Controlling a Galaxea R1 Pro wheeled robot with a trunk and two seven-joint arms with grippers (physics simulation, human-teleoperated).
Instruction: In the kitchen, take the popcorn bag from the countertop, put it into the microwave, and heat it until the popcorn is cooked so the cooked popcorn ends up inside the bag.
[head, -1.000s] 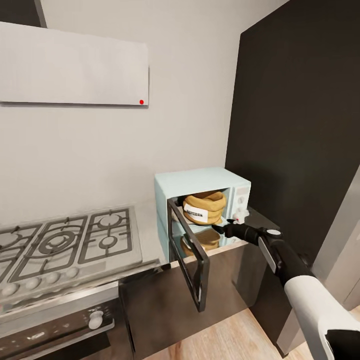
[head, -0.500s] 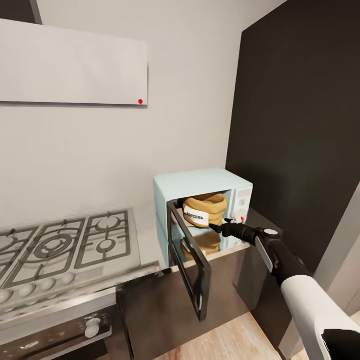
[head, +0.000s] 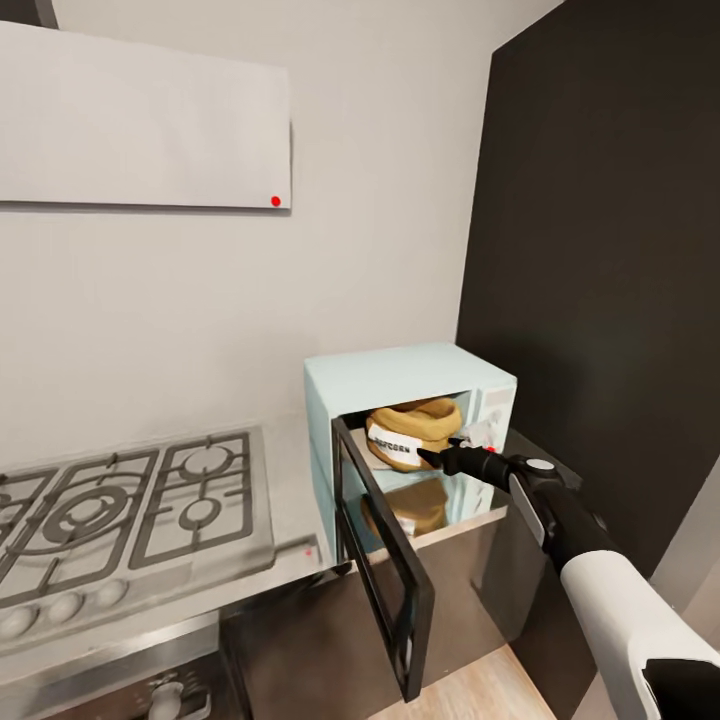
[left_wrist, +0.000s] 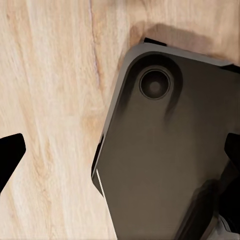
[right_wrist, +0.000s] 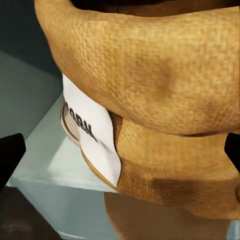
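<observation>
Popcorn bag, a squat mustard-tan sack with a thick rolled rim and a white label on its front, sits inside the pale mint-blue boxy microwave, on the cavity floor, tilted a little with its label facing the opening. The microwave's dark glass door hangs wide open, swung out past the front edge of the reflective brushed-steel grey bench, and nothing stands between the opening and the sack. The right gripper reaches in at the mouth of the microwave, its black tips just in front of the sack; in the right wrist view the sack looms close between the spread, released jaws, which touch nothing. A tall matt-black panel stands just beside the microwave, close to the right arm. Away from the microwave along the bench lies a steel gas hob with black grates. The left gripper hangs with jaws released over pale wooden floor.
</observation>
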